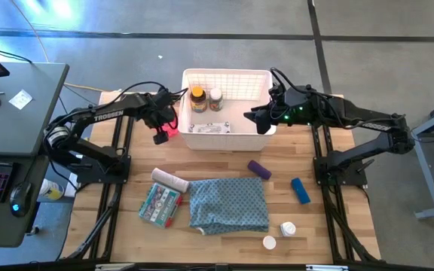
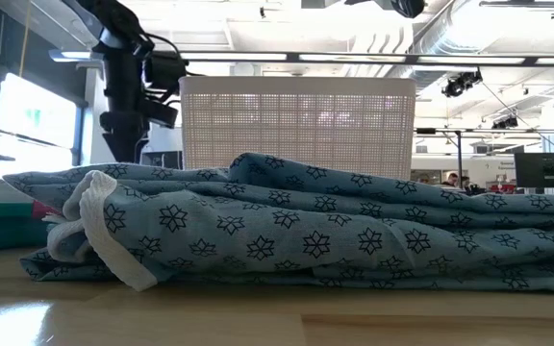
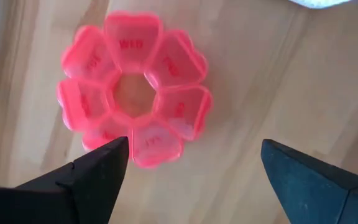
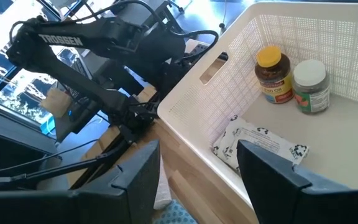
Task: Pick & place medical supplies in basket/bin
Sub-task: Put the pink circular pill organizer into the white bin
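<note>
A pink-red disc (image 3: pixel 135 96) of petal-shaped pill compartments lies flat on the wooden table, just left of the white latticed basket (image 1: pixel 239 81). My left gripper (image 3: pixel 194 162) points down over the disc (image 1: pixel 169 129), open, one finger over its near rim and the other out to the side. I see no touch. My right gripper (image 4: pixel 197 168) hovers open and empty over the basket's right end (image 1: pixel 262 120). In the basket stand an amber yellow-capped bottle (image 4: pixel 273 74) and a white-lidded jar (image 4: pixel 309 86), and a printed packet (image 4: pixel 260 144) lies flat.
On the table nearer the front lie a white bandage roll (image 1: pixel 170 179), a printed box (image 1: pixel 160 205), the blue-grey patterned cloth (image 1: pixel 228 203), a purple tube (image 1: pixel 259 168), a blue tube (image 1: pixel 300 190) and two white pill bottles (image 1: pixel 287 228). A grey desk (image 1: pixel 21 113) stands to the left.
</note>
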`<state>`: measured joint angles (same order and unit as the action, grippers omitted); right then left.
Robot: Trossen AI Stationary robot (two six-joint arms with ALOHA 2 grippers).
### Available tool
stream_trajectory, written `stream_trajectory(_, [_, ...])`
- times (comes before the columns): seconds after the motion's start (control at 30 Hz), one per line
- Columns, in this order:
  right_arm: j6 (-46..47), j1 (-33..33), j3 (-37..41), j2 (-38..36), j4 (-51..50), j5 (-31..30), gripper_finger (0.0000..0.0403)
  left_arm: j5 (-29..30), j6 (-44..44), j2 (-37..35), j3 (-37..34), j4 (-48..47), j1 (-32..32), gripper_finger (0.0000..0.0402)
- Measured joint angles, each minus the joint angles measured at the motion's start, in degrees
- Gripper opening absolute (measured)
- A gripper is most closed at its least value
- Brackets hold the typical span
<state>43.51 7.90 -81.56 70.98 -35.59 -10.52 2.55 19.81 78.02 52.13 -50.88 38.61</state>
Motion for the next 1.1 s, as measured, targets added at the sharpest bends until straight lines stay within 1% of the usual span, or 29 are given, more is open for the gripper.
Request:
stream_trajectory(0.17, [0.0,-0.1,0.0,0.0,-0.2,0.1,0.0204,-1.3,1.0,0.0,-1.5,3.7,0.0,0.0398])
stream_trajectory(0.3, [0.0,-0.1,0.0,0.0,-0.2,0.2,0.0204,-2.0,2.1,0.0,-4.5,7.3,0.0,0.0394])
stream_trajectory(0.53, [0.2,-0.1,0.0,0.0,-0.2,1.5,0.0204,-0.4,2.7,0.0,-9.0,13.8,0.0,0.0393])
stream_trajectory(0.73, [0.2,-0.1,0.0,0.0,-0.2,2.1,0.0204,0.6,5.7,0.0,-10.5,18.6,0.0,0.0392])
stream_trajectory(0.87, [1.6,-0.1,0.0,0.0,-0.4,2.1,0.0204,0.2,6.1,1.6,-11.4,19.5,0.1,0.0392])
stream_trajectory(1.1, [3.1,-0.1,0.0,0.0,-0.8,2.5,0.0204,-2.0,5.4,7.2,-12.1,19.7,0.4,0.0392])
